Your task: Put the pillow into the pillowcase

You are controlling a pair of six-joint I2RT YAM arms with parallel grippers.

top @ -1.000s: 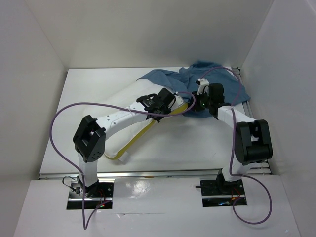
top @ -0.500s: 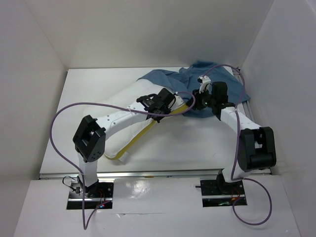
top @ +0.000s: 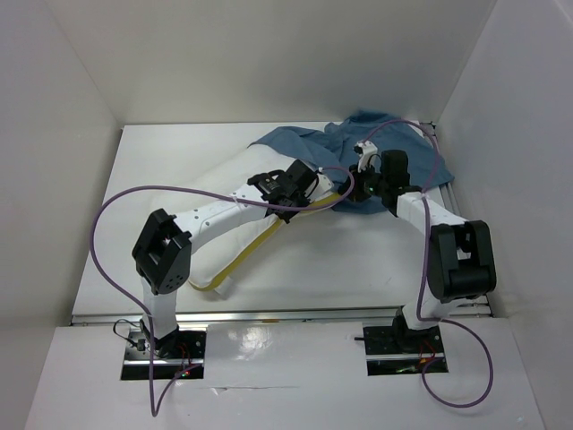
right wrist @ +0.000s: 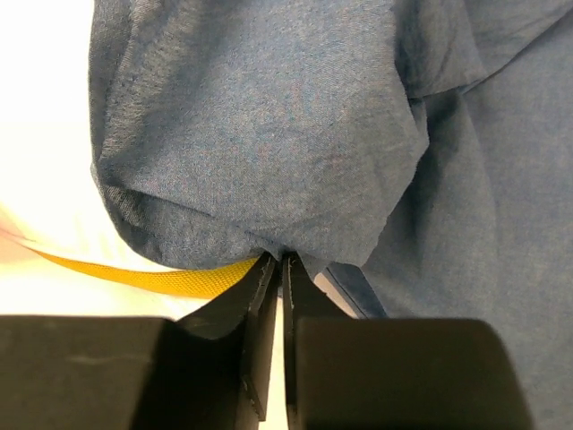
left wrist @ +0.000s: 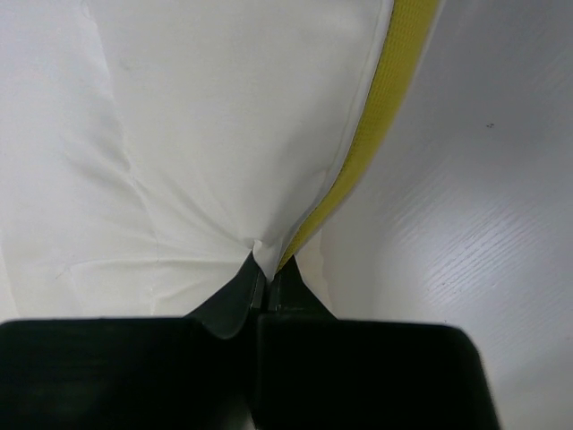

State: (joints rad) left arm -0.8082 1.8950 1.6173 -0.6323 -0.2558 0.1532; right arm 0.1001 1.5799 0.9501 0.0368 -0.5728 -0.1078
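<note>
I see left gripper [left wrist: 264,273] clamped on pillow [left wrist: 206,134] beside its yellow strip [left wrist: 376,134]; right gripper [right wrist: 279,264] pinches pillowcase [right wrist: 269,134] edge, table's [top: 358,260] 2 o'clock.

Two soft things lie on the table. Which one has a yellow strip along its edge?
The white pillow: the yellow strip runs along its edge, beside the left gripper. The pillowcase is plain blue.

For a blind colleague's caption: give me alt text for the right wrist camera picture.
The right gripper is pinched shut on a fold of the dusty-blue pillowcase, which fills most of the view. At lower left, the white pillow and its yellow strip show from under the cloth.
</note>
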